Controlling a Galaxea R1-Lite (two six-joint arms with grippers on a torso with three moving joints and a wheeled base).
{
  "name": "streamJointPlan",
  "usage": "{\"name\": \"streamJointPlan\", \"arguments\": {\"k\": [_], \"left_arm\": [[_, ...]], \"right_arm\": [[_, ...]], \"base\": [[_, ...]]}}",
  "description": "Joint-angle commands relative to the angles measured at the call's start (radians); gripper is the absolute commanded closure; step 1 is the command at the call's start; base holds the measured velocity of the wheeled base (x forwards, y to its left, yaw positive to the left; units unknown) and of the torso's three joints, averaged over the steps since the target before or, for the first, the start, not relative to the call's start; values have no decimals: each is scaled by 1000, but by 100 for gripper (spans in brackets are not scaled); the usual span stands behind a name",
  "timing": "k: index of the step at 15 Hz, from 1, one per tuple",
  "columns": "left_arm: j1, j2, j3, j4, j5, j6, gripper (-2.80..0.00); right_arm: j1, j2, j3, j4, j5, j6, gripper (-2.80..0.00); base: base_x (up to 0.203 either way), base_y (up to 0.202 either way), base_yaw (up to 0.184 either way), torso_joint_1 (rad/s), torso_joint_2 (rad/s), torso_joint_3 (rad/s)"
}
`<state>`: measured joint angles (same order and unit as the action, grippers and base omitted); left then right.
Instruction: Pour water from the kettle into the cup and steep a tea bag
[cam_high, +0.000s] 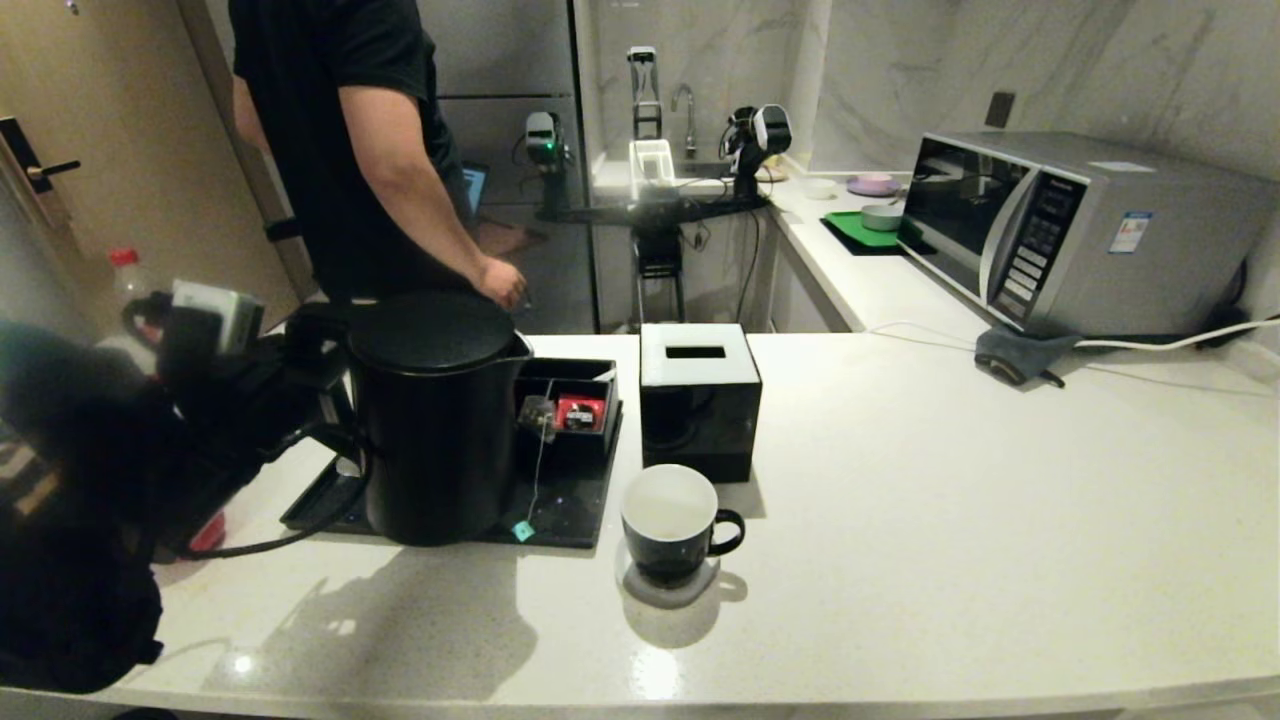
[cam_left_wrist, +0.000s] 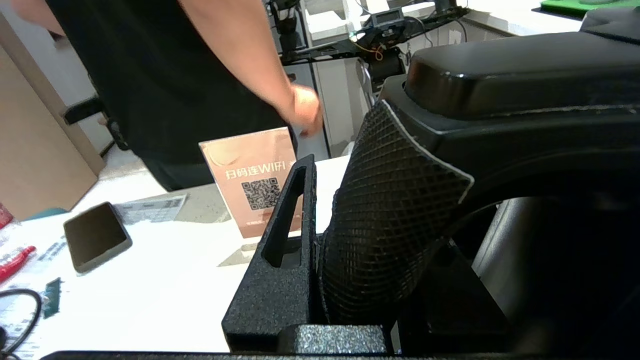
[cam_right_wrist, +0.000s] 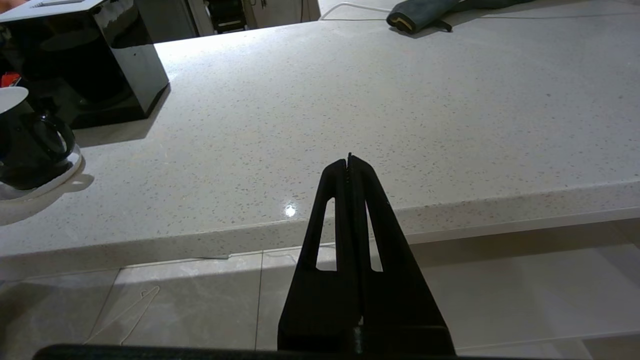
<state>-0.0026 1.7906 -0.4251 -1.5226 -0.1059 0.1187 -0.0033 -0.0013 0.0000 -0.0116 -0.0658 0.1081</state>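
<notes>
Matte black claw (cam_right_wrist: 349, 162) with slotted, tapering, grainy fingers (cam_left_wrist: 280, 250).

closed right claw (cam_right_wrist: 350, 162), counter edge (cam_right_wrist: 200, 240), cup (cam_right_wrist: 30, 145)

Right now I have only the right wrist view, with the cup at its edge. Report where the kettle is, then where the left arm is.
Observer: The kettle is held upright, lid on, above the black tray, to the left of the cup in the head view.
Operator: Give me the left arm.
Observer: The left gripper holds the kettle by its handle, on its side away from the cup.
Operator: Now find the tea bag.
Observer: The tea bag sits at the front of the open box on the tray. Its string hangs down to the teal tag, which lies on the tray.
</notes>
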Motion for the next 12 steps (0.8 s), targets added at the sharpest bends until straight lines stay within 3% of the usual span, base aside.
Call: {"name": "streamJointPlan", "arguments": {"k": [1, 12], "left_arm": [[-15, 3, 4, -47, -7, 35, 0], [-105, 23, -9, -47, -49, 149, 0]], "right_arm": [[0, 1, 0, -1, 0, 1, 0], [0, 1, 0, -1, 0, 1, 0]], "base": [[0, 0, 0, 0, 0, 0], [0, 0, 0, 0, 0, 0]]}}
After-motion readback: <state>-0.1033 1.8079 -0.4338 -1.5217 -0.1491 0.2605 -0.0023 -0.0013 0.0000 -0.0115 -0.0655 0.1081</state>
